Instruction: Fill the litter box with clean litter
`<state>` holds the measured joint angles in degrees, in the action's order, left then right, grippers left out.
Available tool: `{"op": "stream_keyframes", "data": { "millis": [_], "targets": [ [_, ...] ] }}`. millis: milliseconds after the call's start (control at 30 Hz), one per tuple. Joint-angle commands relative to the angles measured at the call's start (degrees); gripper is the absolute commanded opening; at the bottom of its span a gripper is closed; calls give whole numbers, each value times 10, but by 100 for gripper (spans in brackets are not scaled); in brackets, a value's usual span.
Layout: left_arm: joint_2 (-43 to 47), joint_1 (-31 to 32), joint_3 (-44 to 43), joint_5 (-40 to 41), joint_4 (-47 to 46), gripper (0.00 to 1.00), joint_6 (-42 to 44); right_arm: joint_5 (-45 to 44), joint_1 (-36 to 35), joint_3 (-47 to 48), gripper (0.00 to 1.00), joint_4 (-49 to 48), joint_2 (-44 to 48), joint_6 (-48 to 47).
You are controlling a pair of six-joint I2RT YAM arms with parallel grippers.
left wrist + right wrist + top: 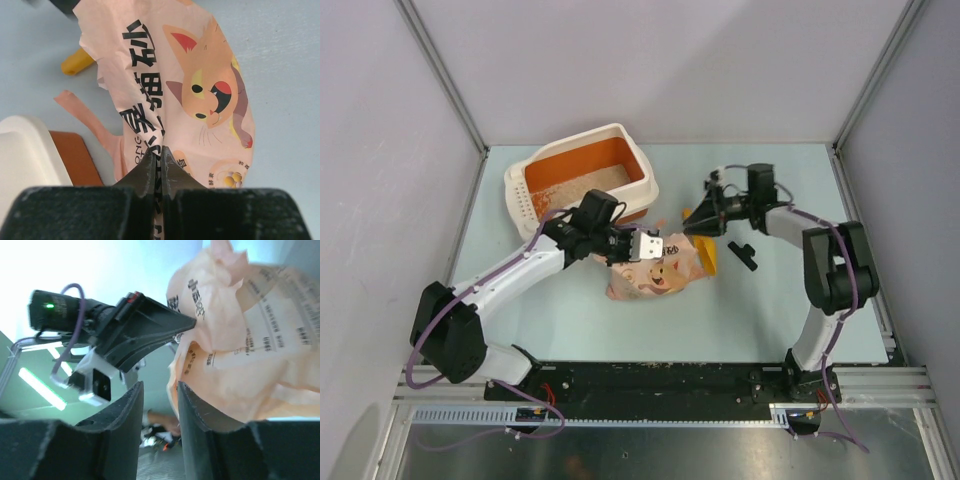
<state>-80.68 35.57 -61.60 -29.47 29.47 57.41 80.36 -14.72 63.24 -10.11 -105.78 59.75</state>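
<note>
The litter box [566, 146], cream outside and orange inside, stands at the back left with a thin layer of clean litter [595, 183] on its floor. In front of it lies the pink-beige bag [655, 272] with a cartoon cat. My left gripper [646, 245] [161, 151] is shut on a fold of the bag [200, 90] at its back edge. My right gripper [700, 222] [160, 388] stands open at the bag's right side, with the crumpled bag [250, 340] lying against its right finger.
A yellow-orange scoop [708, 259] [76, 62] lies by the bag's right edge. A small black part [743, 255] sits on the table beside it. A torn pink strip [85, 114] lies near the box's corner [25, 150]. Cage walls close in the table.
</note>
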Motion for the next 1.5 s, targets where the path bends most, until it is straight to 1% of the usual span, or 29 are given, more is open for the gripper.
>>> {"op": "stream_keyframes", "data": {
  "millis": [0, 100, 133, 200, 233, 267, 300, 333, 367, 400, 433, 467, 500, 633, 733, 833, 967, 1100, 1300, 1400, 1467],
  "targets": [
    [17, -14, 6, 35, 54, 4, -69, 3, 81, 58, 40, 15, 54, -89],
    [17, -15, 3, 13, 53, 4, -106, -13, 113, 87, 40, 20, 79, -155],
    [15, -14, 1, 8, 53, 5, -113, -29, 124, 94, 39, 49, 93, -193],
    [12, -14, -6, -7, 52, 5, -131, -92, 123, 114, 42, 101, 144, -366],
    [6, -14, -9, -9, 52, 6, -135, -121, 118, 134, 45, 197, 165, -444],
    [2, -15, -12, -13, 52, 6, -149, -175, 96, 137, 46, 231, 183, -596],
    [-1, -16, -20, -15, 53, 6, -156, -199, 79, 137, 47, 260, 208, -677],
    [-7, -15, -23, -19, 53, 6, -162, -222, 61, 137, 48, 322, 243, -751],
    [-10, -16, -26, -24, 53, 6, -171, -264, 15, 134, 48, 353, 260, -837],
    [-11, -17, -29, -29, 53, 6, -176, -279, -4, 125, 48, 374, 275, -954],
    [-13, -18, -30, -39, 52, 6, -180, -290, -23, 116, 49, 394, 298, -1003],
    [-16, -20, -31, -42, 53, 6, -188, -307, -35, 91, 50, 395, 307, -1031],
    [-18, -20, -33, -46, 53, 6, -193, -310, -55, 82, 50, 396, 313, -1085],
    [-25, -24, -37, -64, 53, 6, -211, -325, -91, 51, 55, 417, 331, -1189],
    [-31, -31, -41, -77, 53, 6, -227, -336, -122, 31, 58, 424, 335, -1261],
    [-38, -36, -46, -91, 52, 6, -244, -340, -140, 20, 58, 429, 327, -1295],
    [-40, -40, -47, -108, 52, 6, -252, -340, -153, 12, 59, 407, 303, -1283],
    [-39, -41, -49, -114, 52, 6, -256, -354, -168, -1, 59, 360, 284, -1269],
    [-41, -47, -52, -124, 53, 6, -257, -369, -183, -8, 58, 329, 246, -1245],
    [-43, -52, -55, -130, 52, 6, -258, -380, -184, -8, 56, 309, 229, -1227],
    [-44, -57, -56, -136, 52, 6, -257, -395, -186, -8, 51, 302, 218, -1218]
  ]
}}
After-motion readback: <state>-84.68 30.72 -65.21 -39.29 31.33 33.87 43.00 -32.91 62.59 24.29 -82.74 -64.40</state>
